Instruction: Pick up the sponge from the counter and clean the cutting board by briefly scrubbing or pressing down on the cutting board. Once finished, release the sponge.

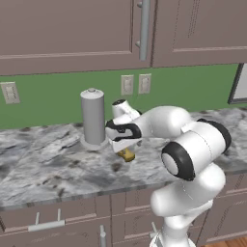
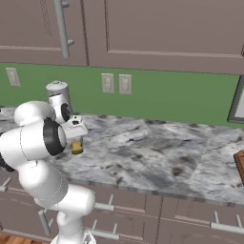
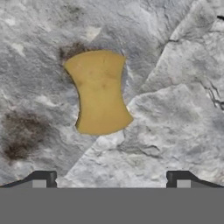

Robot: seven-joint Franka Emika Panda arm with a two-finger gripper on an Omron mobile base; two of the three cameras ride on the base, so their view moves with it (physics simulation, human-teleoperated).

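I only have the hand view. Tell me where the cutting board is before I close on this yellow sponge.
Observer: A corner of a reddish-brown wooden cutting board pokes in at the right edge of the right base view, far along the grey marbled stone counter from the small yellow-orange sponge.
Operator: Report anything standing near the hand.
Observer: A tall grey cylinder stands upright on the counter, just left of the open gripper in the left base view.
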